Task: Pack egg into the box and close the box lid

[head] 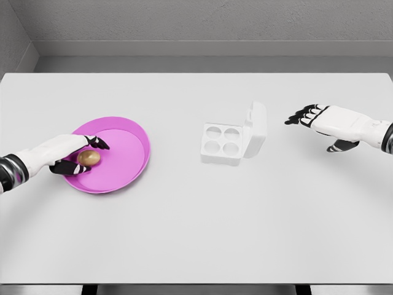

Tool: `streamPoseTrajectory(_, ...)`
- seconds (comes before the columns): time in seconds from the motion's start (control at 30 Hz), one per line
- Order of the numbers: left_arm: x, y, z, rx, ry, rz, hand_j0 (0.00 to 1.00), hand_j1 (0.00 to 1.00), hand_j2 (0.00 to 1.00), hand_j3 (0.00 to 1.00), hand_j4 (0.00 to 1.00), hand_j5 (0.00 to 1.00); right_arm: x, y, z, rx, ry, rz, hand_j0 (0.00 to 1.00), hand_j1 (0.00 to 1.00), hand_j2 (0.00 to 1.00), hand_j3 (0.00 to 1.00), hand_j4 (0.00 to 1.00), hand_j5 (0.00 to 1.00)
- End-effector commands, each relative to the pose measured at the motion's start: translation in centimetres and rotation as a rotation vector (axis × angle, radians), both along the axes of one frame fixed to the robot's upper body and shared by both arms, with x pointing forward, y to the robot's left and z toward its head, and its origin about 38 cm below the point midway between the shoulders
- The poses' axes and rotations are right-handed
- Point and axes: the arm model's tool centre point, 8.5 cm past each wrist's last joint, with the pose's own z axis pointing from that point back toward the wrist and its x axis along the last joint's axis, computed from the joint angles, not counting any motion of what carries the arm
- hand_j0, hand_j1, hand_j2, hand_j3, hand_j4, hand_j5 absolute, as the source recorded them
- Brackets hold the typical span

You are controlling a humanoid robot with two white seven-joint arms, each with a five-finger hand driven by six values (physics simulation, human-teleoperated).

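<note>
White table (196,233) under grey walls. Left hand (67,153) reaching in from the lower left, fingers (97,142) open about the brown egg (88,158), not yet grasping it, in the pink plate (123,157). Further right, near the table's middle, white egg box (222,142) with four hollow cups, lid (256,129) standing upright at its right side. Beyond, well apart from the box, right hand (325,123) hovering with fingers loosely extended, holding nothing.
</note>
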Motion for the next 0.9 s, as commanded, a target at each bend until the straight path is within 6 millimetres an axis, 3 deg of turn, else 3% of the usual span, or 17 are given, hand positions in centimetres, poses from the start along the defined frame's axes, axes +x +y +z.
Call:
streamPoseTrajectory(0.0, 0.00, 0.01, 0.03, -0.003, 0.001, 0.001, 0.69, 0.69, 0.69, 0.69, 0.69, 0.69, 0.01, -0.04, 0.08, 0.005, -0.001, -0.003, 1.00, 1.00, 1.00, 1.00, 1.00, 1.00)
streamPoseTrajectory(0.4, -0.19, 0.04, -0.27, -0.001, 0.008, 0.002, 0.66, 0.66, 0.66, 0.66, 0.66, 0.66, -0.15, 0.41, 0.48, 0.006, -0.011, 0.013, 1.00, 1.00, 1.00, 1.00, 1.00, 1.00)
streamPoseTrajectory(0.5, -0.20, 0.04, -0.27, 0.000, 0.007, 0.000, 0.54, 0.54, 0.54, 0.54, 0.54, 0.54, -0.15, 0.41, 0.50, 0.008, -0.012, 0.013, 1.00, 1.00, 1.00, 1.00, 1.00, 1.00)
streamPoseTrajectory(0.87, 0.02, 0.21, 0.15, 0.000, -0.004, 0.005, 0.36, 0.36, 0.36, 0.36, 0.36, 0.36, -0.16, 0.45, 0.52, 0.008, -0.013, 0.015, 1.00, 1.00, 1.00, 1.00, 1.00, 1.00)
